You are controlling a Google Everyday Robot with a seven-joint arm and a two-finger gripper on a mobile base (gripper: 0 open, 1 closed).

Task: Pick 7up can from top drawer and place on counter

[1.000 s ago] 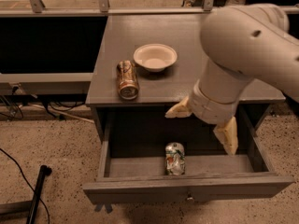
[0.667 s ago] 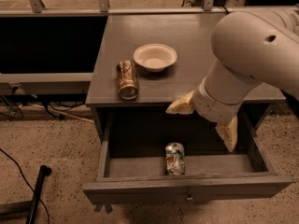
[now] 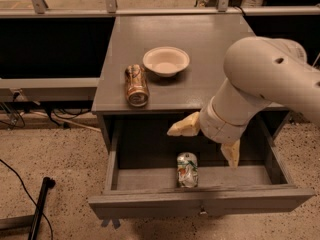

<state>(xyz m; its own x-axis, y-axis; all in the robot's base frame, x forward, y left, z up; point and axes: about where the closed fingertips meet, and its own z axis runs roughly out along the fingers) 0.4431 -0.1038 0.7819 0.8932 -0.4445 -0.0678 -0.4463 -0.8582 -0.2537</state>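
Note:
The 7up can [image 3: 187, 169], green and white, stands upright in the open top drawer [image 3: 200, 200], near the front panel and a little left of centre. My gripper [image 3: 206, 140] hangs over the drawer, just above the can and slightly to its right. Its two pale fingers [image 3: 184, 126] are spread wide apart and hold nothing. The white arm reaches in from the right and hides part of the drawer's back. The dark grey counter [image 3: 200, 44] lies above and behind the drawer.
A brown-gold can [image 3: 136, 85] lies on its side near the counter's front left edge. A white bowl [image 3: 166, 61] stands beside it on the counter. A black pole [image 3: 39, 210] lies on the speckled floor at left. Rails run along the back.
The arm has come down a little over the drawer. The fingers stay spread. The 7up can has not moved.

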